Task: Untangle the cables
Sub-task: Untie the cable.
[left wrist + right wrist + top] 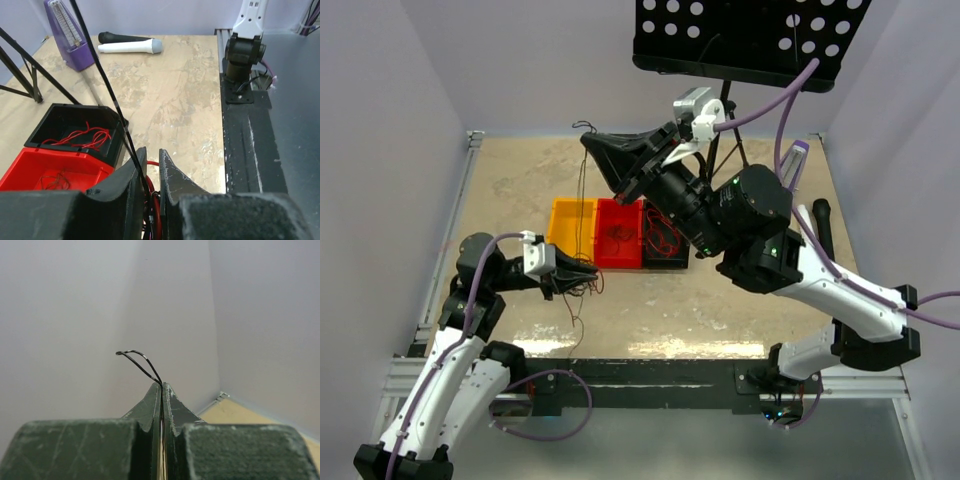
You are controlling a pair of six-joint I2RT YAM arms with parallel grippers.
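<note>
1. While it anchors the tangle low at the near left, the left hand [152, 160] pinches the red and dark cables [588, 285].
2. Raised at the far side, the right hand [161, 386] is pressed together on one dark cable [103, 75], holding it taut, apparently to tease it out.

bare tabletop [175, 100] right of bins [60, 151], taut black cable [100, 75] slanting across, stand legs [20, 70] behind

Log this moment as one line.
left gripper: shut on cable tangle | right gripper: high, shut on dark cable | dark cable: taut between grippers
</note>
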